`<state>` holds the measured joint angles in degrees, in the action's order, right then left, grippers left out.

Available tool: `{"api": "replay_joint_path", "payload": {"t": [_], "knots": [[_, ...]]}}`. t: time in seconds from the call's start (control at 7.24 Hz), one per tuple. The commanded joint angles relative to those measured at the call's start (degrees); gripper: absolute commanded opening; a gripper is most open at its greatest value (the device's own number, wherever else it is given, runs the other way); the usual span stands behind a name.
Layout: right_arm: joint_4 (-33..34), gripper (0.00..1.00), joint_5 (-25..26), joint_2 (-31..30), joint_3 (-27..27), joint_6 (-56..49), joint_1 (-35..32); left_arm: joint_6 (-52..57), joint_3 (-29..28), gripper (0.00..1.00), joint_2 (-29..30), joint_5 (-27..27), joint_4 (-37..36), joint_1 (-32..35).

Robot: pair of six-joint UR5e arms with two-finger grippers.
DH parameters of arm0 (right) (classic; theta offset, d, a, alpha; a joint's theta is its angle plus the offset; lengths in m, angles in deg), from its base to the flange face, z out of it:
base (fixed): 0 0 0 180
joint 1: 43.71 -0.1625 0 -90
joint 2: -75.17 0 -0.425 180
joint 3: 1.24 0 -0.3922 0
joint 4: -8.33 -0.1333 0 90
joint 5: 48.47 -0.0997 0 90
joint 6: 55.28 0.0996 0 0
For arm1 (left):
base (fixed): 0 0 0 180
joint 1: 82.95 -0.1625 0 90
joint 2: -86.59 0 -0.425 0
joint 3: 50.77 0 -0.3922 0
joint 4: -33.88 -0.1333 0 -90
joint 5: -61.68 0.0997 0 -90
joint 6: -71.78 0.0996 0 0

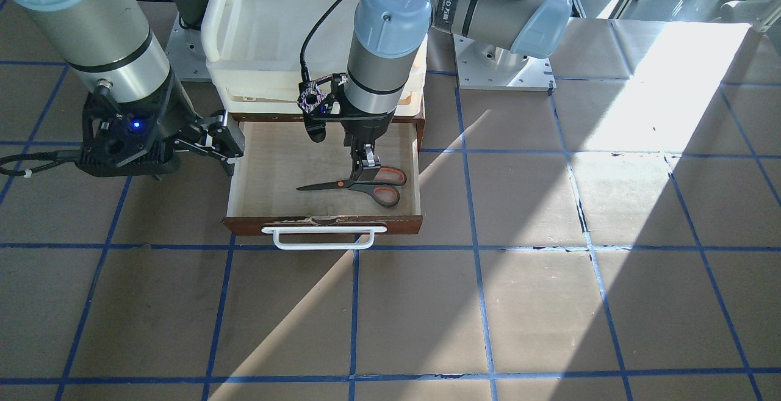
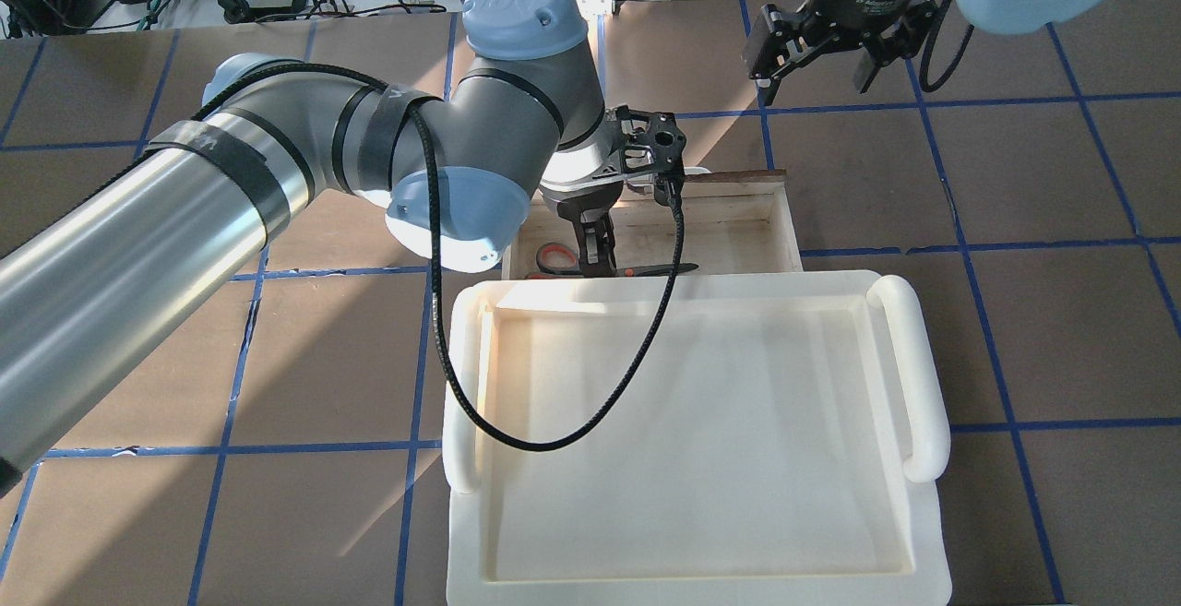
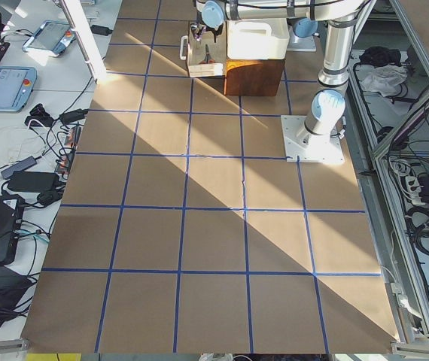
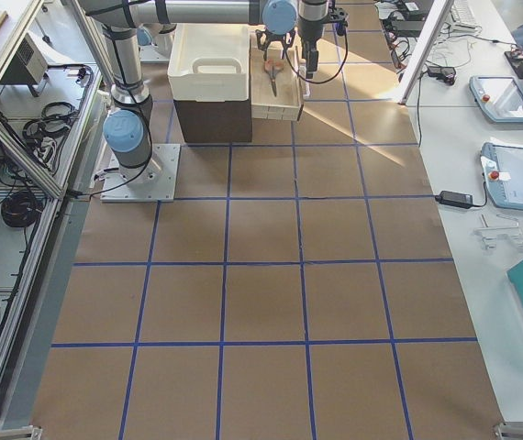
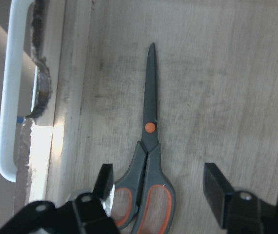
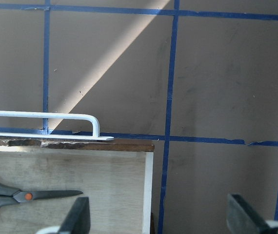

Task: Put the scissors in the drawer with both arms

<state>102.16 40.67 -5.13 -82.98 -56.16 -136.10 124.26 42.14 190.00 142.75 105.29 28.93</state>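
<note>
Small scissors [image 5: 149,141] with grey-and-orange handles lay flat inside the shallow red-brown wooden drawer [image 1: 403,224], long axis parallel to its front. Black left gripper [image 1: 364,168] hung directly above their handle end, fingers spread, gripping nothing. Black right gripper [image 2: 817,66] was also spread, beside the drawer.

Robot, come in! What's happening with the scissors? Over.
Left gripper open above scissors. Right gripper open, empty, beside drawer. Scissors flat inside open drawer. Nothing blocking.
</note>
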Motion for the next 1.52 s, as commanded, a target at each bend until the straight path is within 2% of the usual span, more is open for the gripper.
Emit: {"api": "replay_joint_path", "payload": {"t": [0.0,0.14,0.55,0.83,1.11,1.24,1.38], "knots": [[-0.1,1.00,2.3,-0.1,0.0,1.0,-0.2,-11.8,-1.8,0.70,-2.2,-0.2,0.5,-1.8],[-0.1,1.00,1.7,-0.1,0.0,1.5,-0.3,-20.3,-4.2,0.70,-2.9,-0.1,0.4,-3.2],[-0.1,1.00,1.0,0.1,0.0,1.8,-0.3,-36.7,-5.6,1.00,-6.0,1.0,4.0,-10.9],[-0.1,1.00,1.0,0.2,0.0,1.8,-0.3,-39.4,-4.9,1.00,-7.7,2.5,7.5,-18.9],[-0.1,1.00,0.9,0.2,0.0,1.8,-0.3,-40.4,-4.4,1.00,-8.0,3.6,8.0,-26.5],[-0.1,1.00,0.9,0.2,-0.1,1.8,-0.3,-40.4,-4.3,1.00,-8.3,3.7,10.7,-28.5],[-0.1,1.00,0.9,0.2,-0.1,1.8,-0.3,-40.4,-4.2,1.00,-8.3,6.0,12.2,-30.4]]}}
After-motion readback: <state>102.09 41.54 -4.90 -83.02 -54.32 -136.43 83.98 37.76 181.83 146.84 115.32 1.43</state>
